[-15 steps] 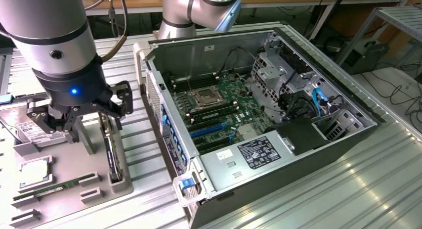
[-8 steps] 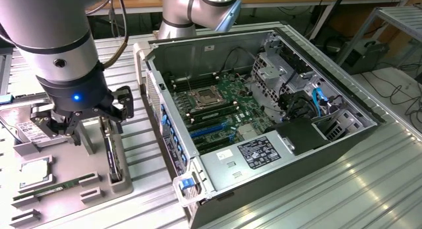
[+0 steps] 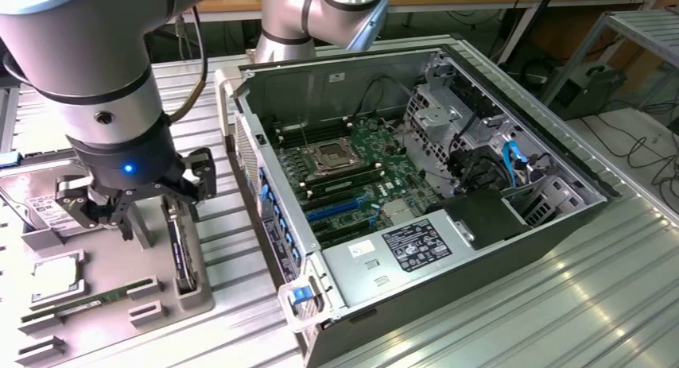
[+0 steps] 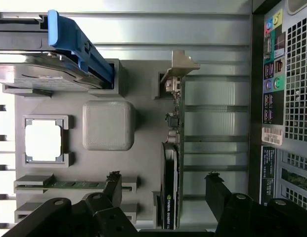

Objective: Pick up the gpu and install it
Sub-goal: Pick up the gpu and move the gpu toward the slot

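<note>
Wrist view looks down on the gpu, standing on edge in a slot of the grey tray so the fingers, spread wide, can straddle it, at eight o'clock of the open computer case in the exterior view.

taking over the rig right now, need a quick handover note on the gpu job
Tool: open and holding nothing. It is poised over the gpu with a finger on either side, not touching it.
gpu: standing on edge in its slot in the grey parts holder, beside the open computer case.
Done: tool lined up over the card, nothing more.
Left: the pick-up and the install, both.
</note>
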You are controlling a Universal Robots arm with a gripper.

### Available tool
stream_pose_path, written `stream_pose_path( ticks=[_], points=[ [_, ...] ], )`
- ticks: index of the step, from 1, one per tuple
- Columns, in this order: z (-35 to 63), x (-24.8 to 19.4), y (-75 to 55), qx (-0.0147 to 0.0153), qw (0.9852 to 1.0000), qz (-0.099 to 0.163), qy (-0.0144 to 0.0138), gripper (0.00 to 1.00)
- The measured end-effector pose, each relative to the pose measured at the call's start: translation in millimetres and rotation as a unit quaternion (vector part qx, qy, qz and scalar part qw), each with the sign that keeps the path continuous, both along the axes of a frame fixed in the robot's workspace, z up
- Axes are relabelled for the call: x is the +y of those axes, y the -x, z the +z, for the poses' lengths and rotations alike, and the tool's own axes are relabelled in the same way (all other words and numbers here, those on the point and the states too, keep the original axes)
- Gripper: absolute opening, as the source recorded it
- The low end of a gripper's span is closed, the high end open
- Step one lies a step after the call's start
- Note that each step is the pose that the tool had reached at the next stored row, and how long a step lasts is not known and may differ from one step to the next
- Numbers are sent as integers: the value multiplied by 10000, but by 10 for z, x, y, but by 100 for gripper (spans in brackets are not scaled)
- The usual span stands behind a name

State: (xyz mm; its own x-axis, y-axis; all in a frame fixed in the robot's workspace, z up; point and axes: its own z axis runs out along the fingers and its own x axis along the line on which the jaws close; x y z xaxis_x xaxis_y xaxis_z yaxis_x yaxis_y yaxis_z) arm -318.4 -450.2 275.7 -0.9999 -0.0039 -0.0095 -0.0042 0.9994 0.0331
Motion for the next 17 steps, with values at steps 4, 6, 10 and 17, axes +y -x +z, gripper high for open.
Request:
stream_pose_path(
  ticks=[4, 6, 10, 17],
  points=[
    [-63, 0, 0, 9, 10000, -1, 0, 78],
    [-91, 0, 0, 12, 10000, -1, 0, 78],
    [-153, 0, 0, 15, 10000, -2, -1, 78],
    [-273, 0, -3, 20, 10000, -3, 0, 78]
  ],
)
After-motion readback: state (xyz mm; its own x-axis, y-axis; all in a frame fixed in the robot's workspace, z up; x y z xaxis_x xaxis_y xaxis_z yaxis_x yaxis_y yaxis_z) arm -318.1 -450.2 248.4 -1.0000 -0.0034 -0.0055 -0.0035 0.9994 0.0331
